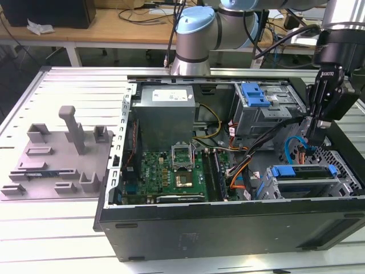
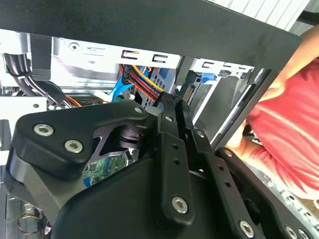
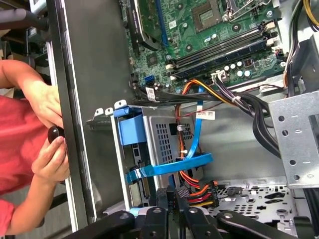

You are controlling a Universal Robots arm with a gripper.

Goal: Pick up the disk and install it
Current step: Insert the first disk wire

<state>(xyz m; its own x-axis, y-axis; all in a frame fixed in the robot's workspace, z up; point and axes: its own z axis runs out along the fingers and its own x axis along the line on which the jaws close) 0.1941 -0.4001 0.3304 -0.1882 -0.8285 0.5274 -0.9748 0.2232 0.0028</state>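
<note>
The disk (image 1: pixel 302 171) sits on edge in the lower drive cage (image 1: pixel 342 177) of the open computer case (image 1: pixel 228 228), at the exterior view's right. Its blue carrier frame faces up and the silver body is sunk between the cage walls. The claw (image 1: pixel 313 138) hangs just beside that cage, among the coloured cables (image 3: pixel 197 191). Its fingers (image 2: pixel 172 124) are slightly apart, with nothing visible between them.

The drive is probably dense for its size, rigid, and smooth on its metal faces, so it could slip from a light pinch. It would also take knocks badly. The plastic frame looks like the safer hold, gripped across its long edges and clear of the label. A person's hands hold a small black object beyond the case wall near the cage.
</note>
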